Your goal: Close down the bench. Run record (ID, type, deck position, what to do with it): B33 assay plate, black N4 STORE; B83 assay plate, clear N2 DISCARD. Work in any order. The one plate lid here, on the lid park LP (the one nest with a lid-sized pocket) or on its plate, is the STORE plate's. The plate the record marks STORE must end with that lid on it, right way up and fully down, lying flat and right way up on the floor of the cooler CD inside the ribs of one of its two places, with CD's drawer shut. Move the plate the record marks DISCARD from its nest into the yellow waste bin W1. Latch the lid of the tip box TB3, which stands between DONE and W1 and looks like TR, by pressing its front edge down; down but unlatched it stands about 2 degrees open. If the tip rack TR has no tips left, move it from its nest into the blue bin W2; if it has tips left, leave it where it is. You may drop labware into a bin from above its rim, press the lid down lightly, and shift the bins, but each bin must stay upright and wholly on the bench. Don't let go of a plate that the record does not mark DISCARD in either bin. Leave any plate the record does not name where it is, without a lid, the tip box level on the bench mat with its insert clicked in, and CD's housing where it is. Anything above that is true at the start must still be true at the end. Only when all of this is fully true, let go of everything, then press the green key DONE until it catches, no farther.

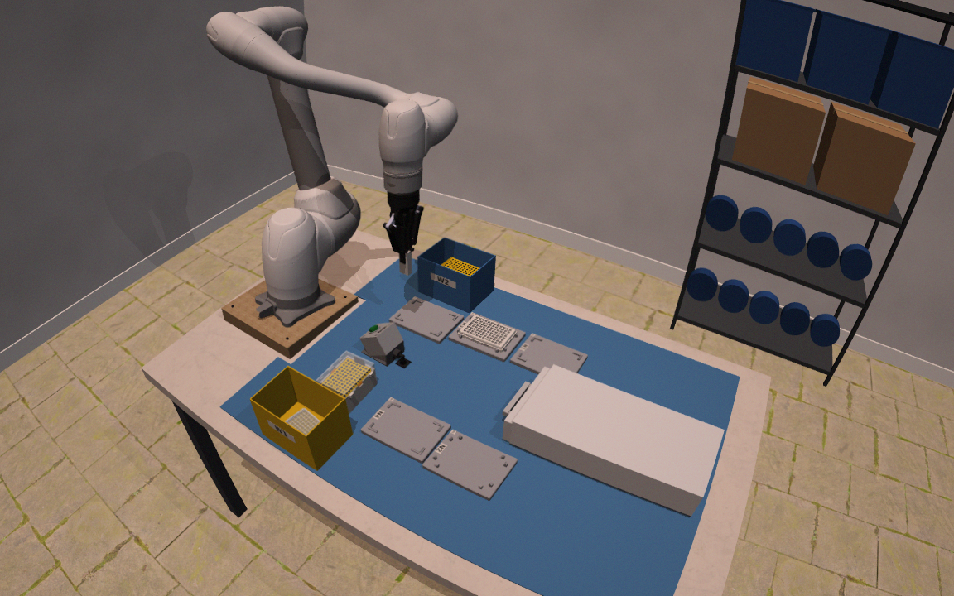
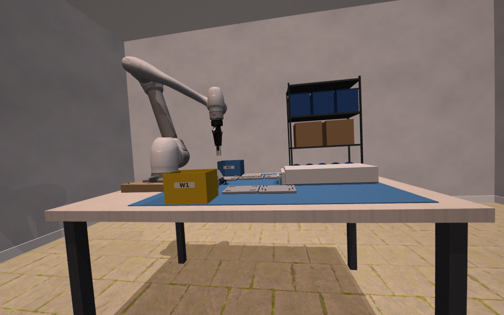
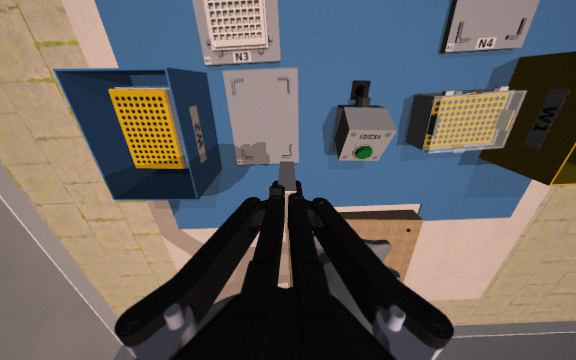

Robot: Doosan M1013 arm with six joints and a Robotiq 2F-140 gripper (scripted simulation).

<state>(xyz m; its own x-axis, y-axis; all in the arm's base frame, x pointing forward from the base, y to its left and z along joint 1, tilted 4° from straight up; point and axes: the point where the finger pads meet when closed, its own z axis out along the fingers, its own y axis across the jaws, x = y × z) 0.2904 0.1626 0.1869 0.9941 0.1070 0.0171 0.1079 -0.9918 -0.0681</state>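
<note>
My gripper point(image 1: 406, 265) point(image 2: 218, 150) point(image 3: 286, 172) is shut and holds nothing. It hangs above the bench edge, just left of the blue bin W2 point(image 1: 477, 287) point(image 2: 230, 167) point(image 3: 88, 115). A yellow tip rack point(image 1: 460, 265) point(image 3: 147, 127) lies inside W2. The yellow bin W1 point(image 1: 284, 433) point(image 2: 190, 186) point(image 3: 543, 125) holds a clear plate point(image 1: 301, 420). The tip box TB3 point(image 1: 347, 376) point(image 3: 468, 120) stands between W1 and the DONE key point(image 1: 373, 328) point(image 3: 364, 152). The cooler CD point(image 1: 614, 433) point(image 2: 330, 173) has its drawer pushed in. No black plate is in view.
A white plate point(image 1: 485, 329) point(image 3: 235, 22) without a lid sits on nest N3. The nest beside W2 point(image 1: 428, 317) point(image 3: 263, 115), nest N4 point(image 3: 488, 25) and two front nests point(image 1: 404, 428) point(image 1: 469, 463) hold nothing. A shelf rack point(image 1: 821, 185) stands beyond the table.
</note>
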